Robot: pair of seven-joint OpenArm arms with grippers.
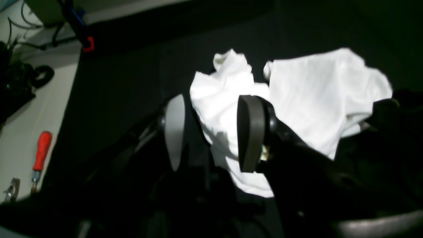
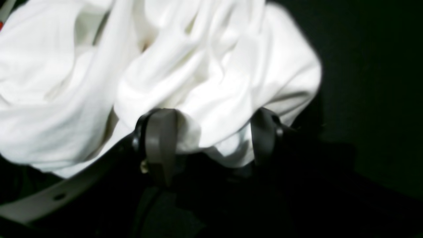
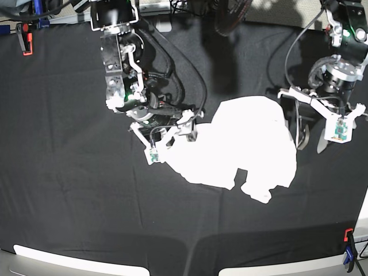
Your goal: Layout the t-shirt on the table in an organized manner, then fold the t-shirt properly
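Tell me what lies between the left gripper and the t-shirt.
Only bare black table. In the base view the left gripper, open, hangs just beside the t-shirt, with a narrow dark strip between them and nothing on it.

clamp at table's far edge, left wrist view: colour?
Orange-red clamp on the black table; left wrist view shows it best.

Rumpled white t-shirt, right pincer spread wide, seemingly touching its hem, black table
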